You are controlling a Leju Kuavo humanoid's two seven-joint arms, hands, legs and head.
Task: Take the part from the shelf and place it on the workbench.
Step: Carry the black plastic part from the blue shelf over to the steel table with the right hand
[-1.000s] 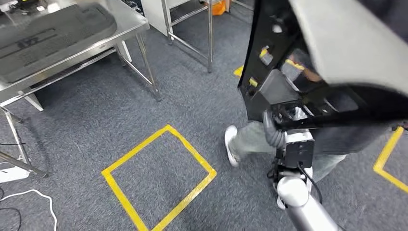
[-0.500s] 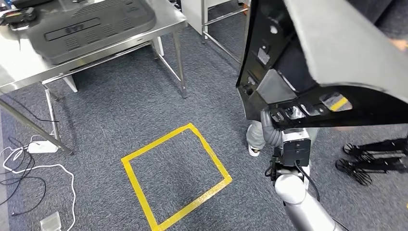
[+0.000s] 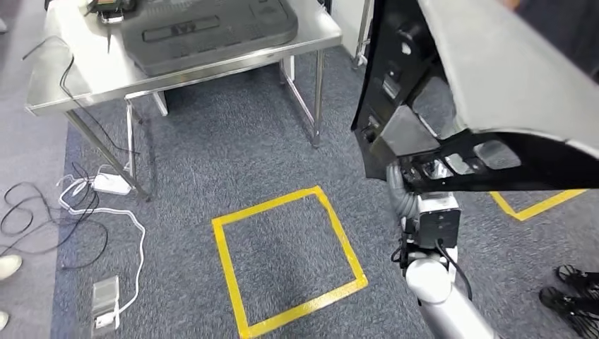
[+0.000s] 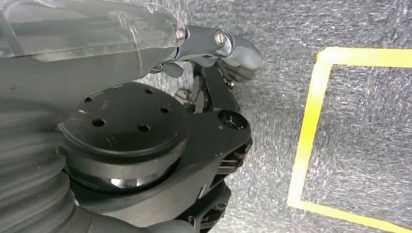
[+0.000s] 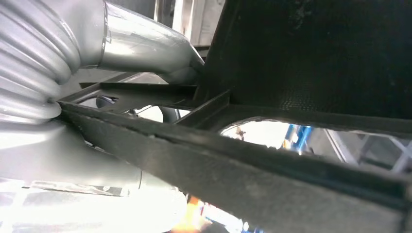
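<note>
A large part, grey on its outer face with a black ribbed inner frame, is held up high at the right of the head view. My right hand grips its lower black edge, mostly hidden behind that edge. In the right wrist view the thick thumb presses against the part's black frame. The steel workbench stands at the upper left, across the carpet from the part. My left hand hangs over the carpet, and how its fingers lie is unclear.
A flat dark grey panel lies on the workbench. A yellow tape square marks the carpet ahead. Cables and a power brick lie at the left. A person's shoes show at the lower left.
The camera has turned: the workbench and the yellow square have slid rightward in the picture. The part stays held in my right hand. The person's legs behind it have gone from view.
</note>
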